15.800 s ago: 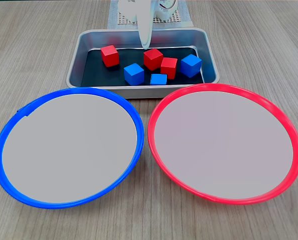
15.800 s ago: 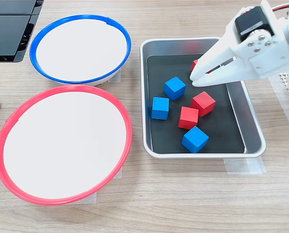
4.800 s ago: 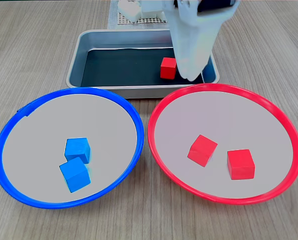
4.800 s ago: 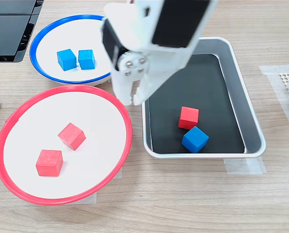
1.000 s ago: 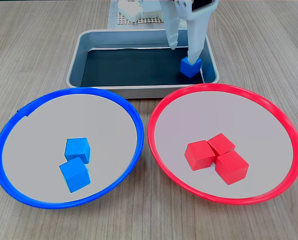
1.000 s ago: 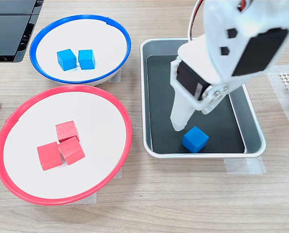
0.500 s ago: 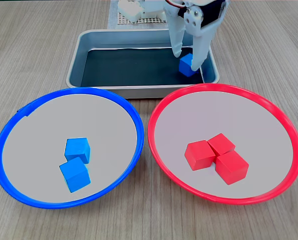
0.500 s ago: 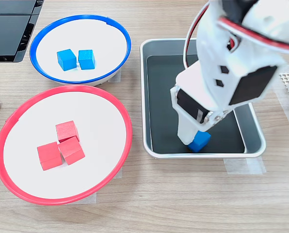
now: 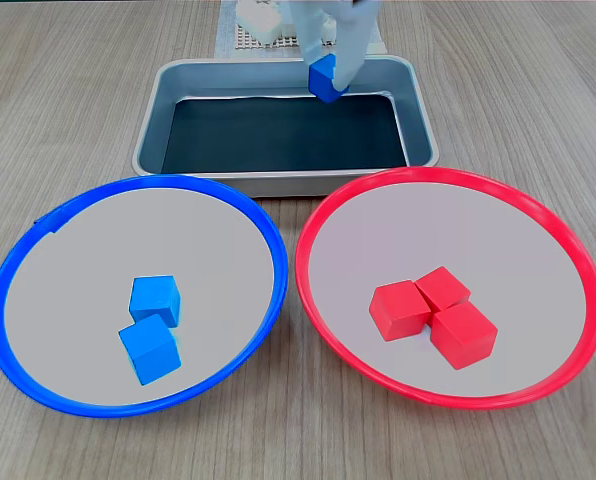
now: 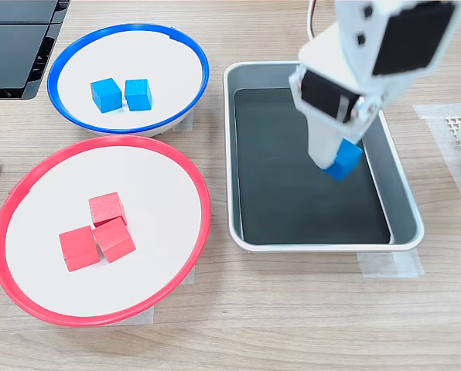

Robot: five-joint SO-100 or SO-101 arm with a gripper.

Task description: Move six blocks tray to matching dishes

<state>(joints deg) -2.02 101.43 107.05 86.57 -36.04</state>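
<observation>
- In a fixed view from the front, I see the gripper (image 9: 326,76) at the far side of the tray (image 9: 158,100), its white fingers (image 9: 347,45) clamped on a blue block (image 9: 324,78).
- The block sits between the two fingertips, tilted, and looks lifted clear of the tray's dark bottom; I see nothing else lying in the tray.
- Nearer the camera, the blue-rimmed dish (image 9: 268,240) holds two blue blocks (image 9: 154,300) close together, one just in front of the other.
- The red-rimmed dish (image 9: 313,225), on the right in this view, holds three red blocks (image 9: 433,315) bunched so that they touch.
- In a fixed view from above and to the side, I see the gripper (image 10: 335,162) over the right half of the tray (image 10: 404,224), pointing down.
- The held blue block (image 10: 345,161) pokes out at the fingertips, with one white finger (image 10: 321,147) pressed against its left face; the other finger is hidden behind it.
- Here the blue-rimmed dish (image 10: 64,58) is at upper left with its two blue blocks (image 10: 106,94) side by side, and the red-rimmed dish (image 10: 14,193) is below it with the three red blocks (image 10: 107,209) clustered left of centre.
</observation>
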